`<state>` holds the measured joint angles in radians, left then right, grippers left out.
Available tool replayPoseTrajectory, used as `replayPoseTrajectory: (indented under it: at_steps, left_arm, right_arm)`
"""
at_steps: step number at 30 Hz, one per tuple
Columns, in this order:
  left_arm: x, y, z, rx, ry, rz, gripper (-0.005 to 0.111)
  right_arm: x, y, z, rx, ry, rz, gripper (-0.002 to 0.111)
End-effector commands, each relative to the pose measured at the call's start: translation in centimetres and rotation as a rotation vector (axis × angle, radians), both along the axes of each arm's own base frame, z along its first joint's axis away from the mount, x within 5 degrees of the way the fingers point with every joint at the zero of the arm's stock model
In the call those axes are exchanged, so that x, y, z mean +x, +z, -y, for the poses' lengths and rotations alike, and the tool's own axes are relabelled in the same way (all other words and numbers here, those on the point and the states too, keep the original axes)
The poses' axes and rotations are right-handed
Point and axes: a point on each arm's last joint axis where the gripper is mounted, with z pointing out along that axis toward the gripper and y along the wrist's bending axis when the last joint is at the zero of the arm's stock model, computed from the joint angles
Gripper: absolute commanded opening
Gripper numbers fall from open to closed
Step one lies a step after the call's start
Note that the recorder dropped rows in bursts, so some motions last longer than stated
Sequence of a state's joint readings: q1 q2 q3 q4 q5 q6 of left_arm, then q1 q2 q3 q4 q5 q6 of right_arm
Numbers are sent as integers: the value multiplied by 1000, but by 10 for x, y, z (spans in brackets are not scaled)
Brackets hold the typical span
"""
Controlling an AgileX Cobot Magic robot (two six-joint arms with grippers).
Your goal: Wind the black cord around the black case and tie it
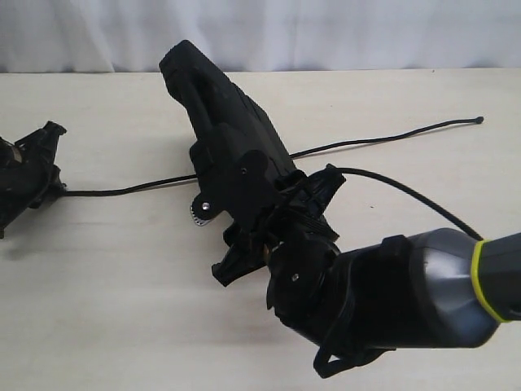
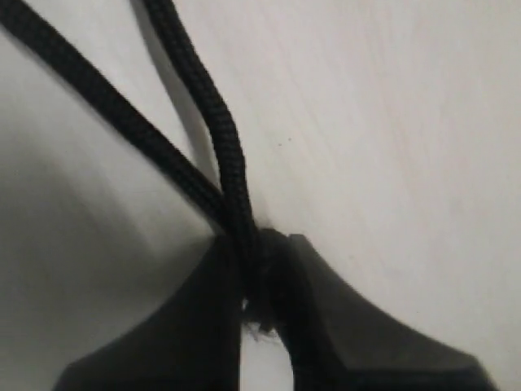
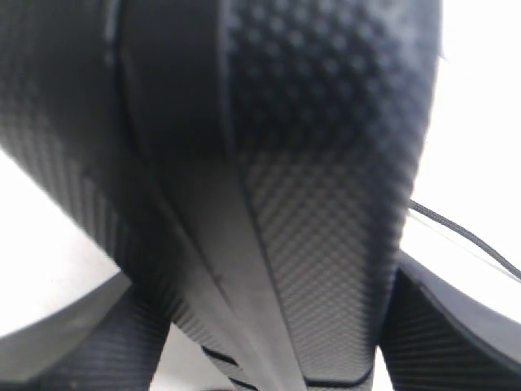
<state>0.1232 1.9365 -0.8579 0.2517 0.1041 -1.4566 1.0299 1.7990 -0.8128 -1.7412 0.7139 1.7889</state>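
The black case [image 1: 220, 106] is tilted up off the table, and my right gripper [image 1: 248, 213] is shut on its near end. In the right wrist view the textured black case [image 3: 326, 163] fills the gap between the fingers [image 3: 444, 326]. The black cord [image 1: 130, 191] lies on the table, passes behind the case and ends in a knotted tip at the far right [image 1: 479, 120]. My left gripper [image 1: 55, 181] sits at the left edge, shut on the cord's other end. In the left wrist view two strands of black cord [image 2: 220, 122] run out from the left gripper's [image 2: 259, 273] pinched jaws.
A thicker smooth black arm cable [image 1: 407, 191] curves from the right gripper toward the right arm's grey body [image 1: 423, 285]. The table top [image 1: 122, 277] is pale. A white curtain [image 1: 326, 32] hangs along the far edge.
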Motion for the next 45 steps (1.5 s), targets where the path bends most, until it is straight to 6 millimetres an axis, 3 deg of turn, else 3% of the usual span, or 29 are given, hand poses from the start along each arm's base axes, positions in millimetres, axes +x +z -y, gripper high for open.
replayPoseTrajectory:
  at_steps: [1, 4, 9, 13, 22, 30, 37, 45]
  left_arm:
    - [-6, -12, 2, 3, -12, -69, 0]
    - [2, -8, 4, 70, -167, 11, 0]
    - [12, 8, 16, 369, -691, 113, 0]
    - [9, 33, 29, 603, -1041, 99, 0]
    - [-8, 100, 83, 1074, -1557, 123, 0]
    - [-25, 129, 104, 1304, -1767, 91, 0]
    - [-32, 127, 98, 1256, -1785, -27, 0]
    - [-48, 130, 124, 1232, -2020, 38, 0]
  right_arm:
    - [1, 3, 1, 20, -6, 0, 4]
    - [1, 3, 1, 40, -18, -4, 4]
    - [1, 3, 1, 52, -24, -8, 4]
    - [1, 6, 2, 65, -28, -3, 4]
    - [19, 16, 19, 192, -62, -98, 4]
    - [35, 30, 41, 270, -120, -105, 4]
    - [47, 38, 58, 307, -189, -86, 4]
    - [49, 36, 60, 304, -199, -87, 4]
